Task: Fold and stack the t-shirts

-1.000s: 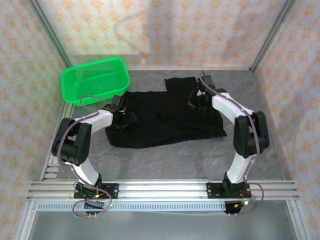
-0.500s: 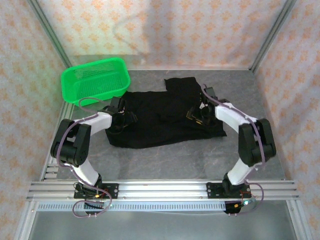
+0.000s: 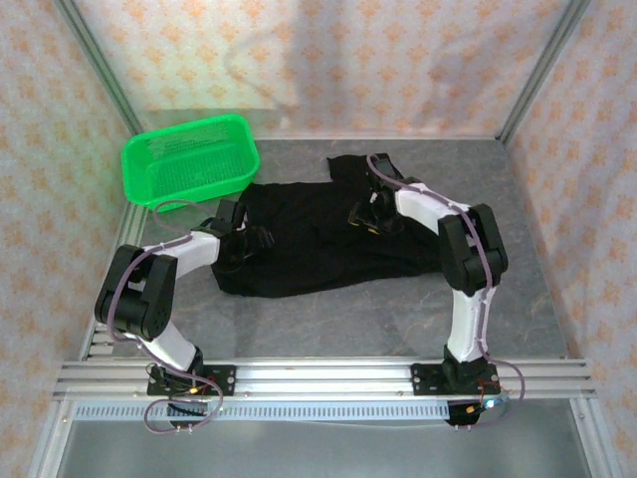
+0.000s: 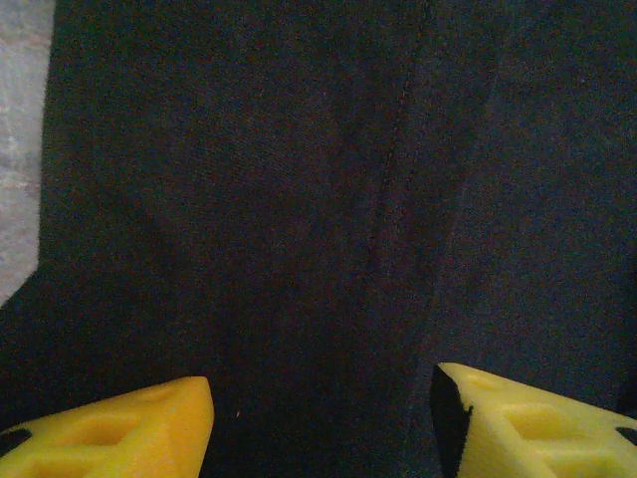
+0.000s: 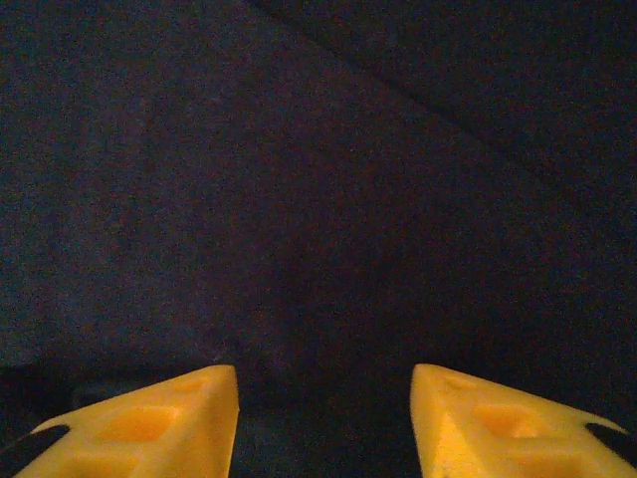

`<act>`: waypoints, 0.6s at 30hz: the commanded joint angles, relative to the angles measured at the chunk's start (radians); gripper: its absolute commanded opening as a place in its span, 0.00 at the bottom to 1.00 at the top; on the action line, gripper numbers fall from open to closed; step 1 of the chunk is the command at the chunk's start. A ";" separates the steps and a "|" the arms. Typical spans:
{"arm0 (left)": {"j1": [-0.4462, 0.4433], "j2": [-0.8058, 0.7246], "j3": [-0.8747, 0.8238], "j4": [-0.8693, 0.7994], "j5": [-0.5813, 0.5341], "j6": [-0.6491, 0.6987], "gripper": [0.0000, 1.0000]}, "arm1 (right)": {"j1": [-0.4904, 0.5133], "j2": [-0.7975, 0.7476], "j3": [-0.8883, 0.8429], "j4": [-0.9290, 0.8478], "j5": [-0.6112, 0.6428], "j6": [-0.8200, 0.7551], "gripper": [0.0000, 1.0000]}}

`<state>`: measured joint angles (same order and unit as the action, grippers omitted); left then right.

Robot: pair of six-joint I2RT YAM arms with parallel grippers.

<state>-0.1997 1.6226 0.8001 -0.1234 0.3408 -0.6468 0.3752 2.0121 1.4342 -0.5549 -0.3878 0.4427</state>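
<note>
Black t-shirts [image 3: 318, 239] lie spread in one dark mass across the middle of the grey table, a sleeve or corner reaching toward the back. My left gripper [image 3: 247, 237] hovers over the cloth's left part; its yellow fingers [image 4: 119, 433] stand open above black cloth [image 4: 299, 199] with a seam running down it. My right gripper [image 3: 363, 214] is over the cloth's upper right part. Its yellow fingers [image 5: 149, 423] are open, with only dark fabric [image 5: 318, 199] between them and nothing held.
A bright green mesh basket [image 3: 189, 159] stands at the back left, just beyond the cloth's left edge. Bare grey table [image 3: 378, 309] lies in front of the shirts. Patterned walls and metal frame posts enclose the sides and back.
The right gripper opened and let the cloth go, then swung left and toward the back over the shirts. The left arm shifted only slightly.
</note>
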 commanded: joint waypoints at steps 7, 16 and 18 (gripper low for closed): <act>0.008 -0.008 -0.041 -0.053 0.004 0.024 0.62 | 0.028 0.027 0.053 -0.122 0.118 0.025 0.06; 0.009 0.006 -0.033 -0.047 -0.005 0.019 0.61 | 0.030 -0.224 -0.070 -0.083 0.096 0.033 0.00; 0.011 0.012 -0.029 -0.048 -0.008 0.016 0.61 | 0.028 -0.292 -0.121 -0.083 0.092 0.043 0.00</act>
<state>-0.1989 1.6180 0.7914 -0.1150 0.3420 -0.6353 0.3996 1.8225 1.3636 -0.6220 -0.3141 0.4679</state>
